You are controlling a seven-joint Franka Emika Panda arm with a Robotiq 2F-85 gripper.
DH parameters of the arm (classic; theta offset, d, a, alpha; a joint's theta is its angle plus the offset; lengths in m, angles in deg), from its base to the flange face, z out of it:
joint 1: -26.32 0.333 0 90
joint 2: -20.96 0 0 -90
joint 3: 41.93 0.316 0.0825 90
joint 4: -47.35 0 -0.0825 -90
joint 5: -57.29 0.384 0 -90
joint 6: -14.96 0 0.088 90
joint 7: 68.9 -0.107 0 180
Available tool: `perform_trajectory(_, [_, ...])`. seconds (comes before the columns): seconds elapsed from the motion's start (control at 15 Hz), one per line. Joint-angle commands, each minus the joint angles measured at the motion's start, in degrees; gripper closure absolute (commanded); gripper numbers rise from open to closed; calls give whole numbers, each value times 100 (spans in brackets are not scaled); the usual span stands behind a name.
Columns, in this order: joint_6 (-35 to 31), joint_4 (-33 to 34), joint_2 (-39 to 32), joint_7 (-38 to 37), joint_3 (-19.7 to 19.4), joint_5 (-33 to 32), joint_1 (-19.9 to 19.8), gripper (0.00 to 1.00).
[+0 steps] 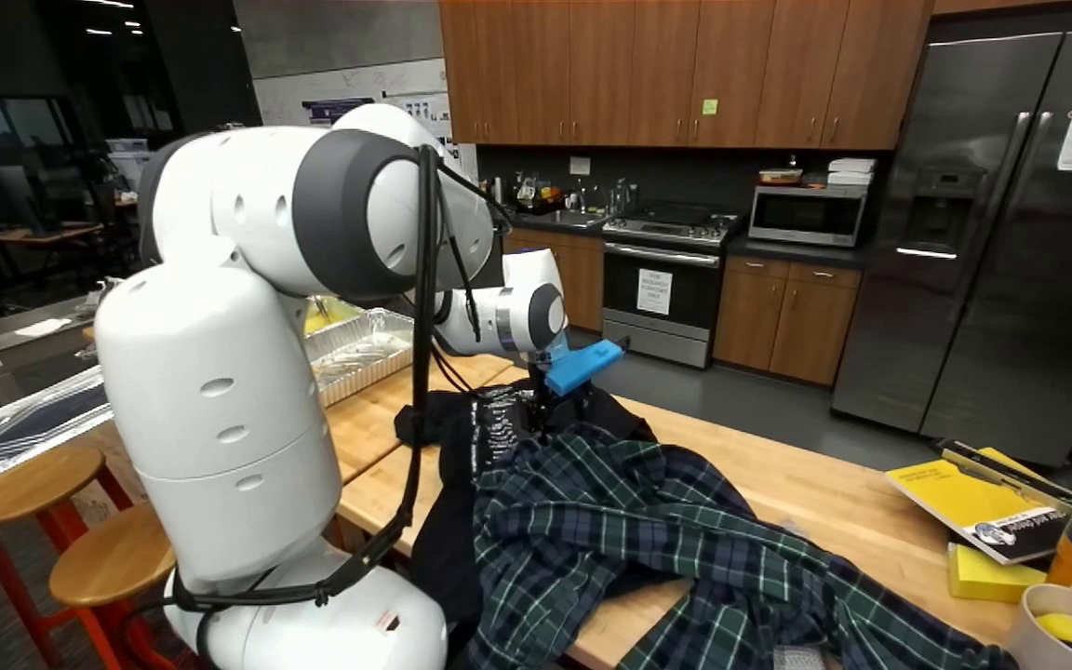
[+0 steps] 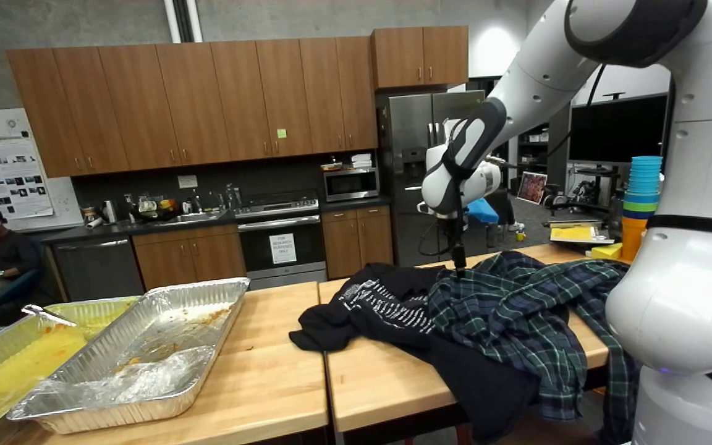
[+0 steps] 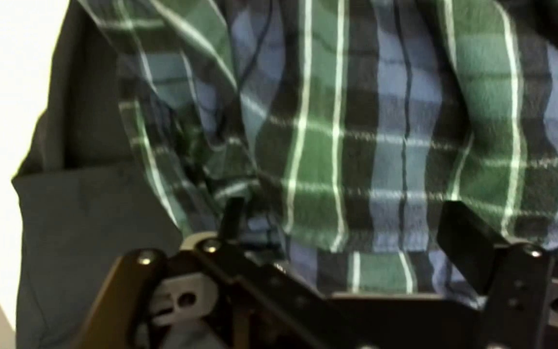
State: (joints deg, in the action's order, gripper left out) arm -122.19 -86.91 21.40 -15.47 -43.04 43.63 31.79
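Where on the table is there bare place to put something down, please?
A wide bare patch of table lies between the foil tray and the black garment. A narrower strip along the far edge, between the plaid shirt and the yellow book, looks mostly bare. Crowded: under the open gripper, where shirt and garment overlap, and by the stacked cups.

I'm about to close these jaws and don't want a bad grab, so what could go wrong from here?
The open gripper is at the plaid shirt, near where it overlaps the black garment, so closing might pinch both layers.

The shirt is rumpled there, so the grip could catch only a shallow fold and slip.

Both garments hang over the edge of the table, so pulling one could drag the other off with it.
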Motion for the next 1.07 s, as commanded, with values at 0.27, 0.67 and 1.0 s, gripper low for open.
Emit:
perform_trajectory(0.27, [377, 272, -272, -461, 75, -532, -350, 0])
perform_trajectory(0.67, [191, 524, -708, -226, 239, -552, -324, 3])
perform_trajectory(1.0, [60, 681, -856, -3, 319, -519, -359, 42])
